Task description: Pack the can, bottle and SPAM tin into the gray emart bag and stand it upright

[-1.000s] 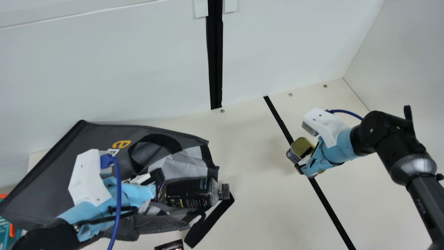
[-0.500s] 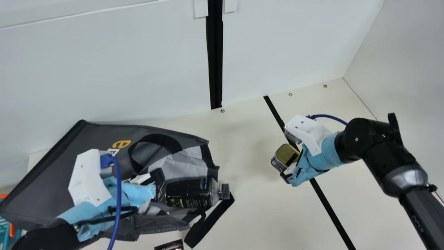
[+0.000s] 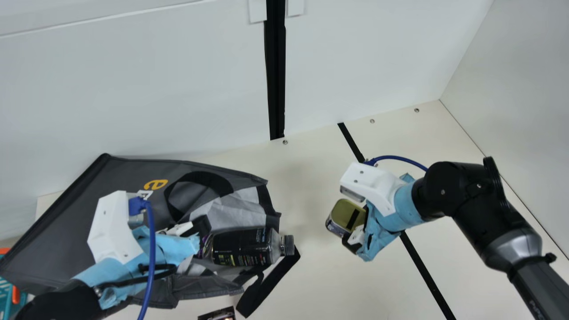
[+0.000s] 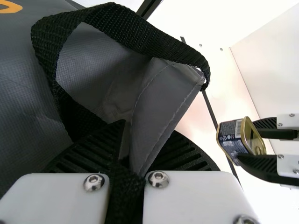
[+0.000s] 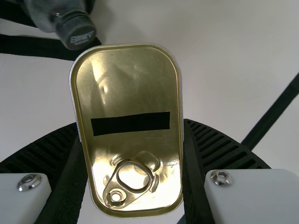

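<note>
The gray bag point(image 3: 129, 178) lies on its side at the left, its mouth facing right. My left gripper point(image 3: 202, 226) is at that mouth; in the left wrist view the left gripper point(image 4: 126, 163) is shut on the bag's edge point(image 4: 161, 112) and strap. The dark bottle point(image 3: 244, 246) lies at the opening, cap outward past the rim. Right of the bag, my right gripper point(image 3: 358, 238) holds the SPAM tin point(image 3: 348, 215). The right wrist view shows the tin's gold face point(image 5: 131, 102) between the fingers of the right gripper point(image 5: 133, 140). I cannot make out the can.
A small dark object point(image 3: 218, 314) is at the bottom edge of the main view. A teal and orange basket point(image 3: 8, 298) stands at the lower left. The bag's black strap point(image 3: 266, 284) trails onto the table point(image 3: 320, 284). White walls rise behind and at the right.
My right gripper has moved left toward the bag and nearer the main view's bottom, carrying the SPAM tin. The left arm, bag and bottle have kept still.
</note>
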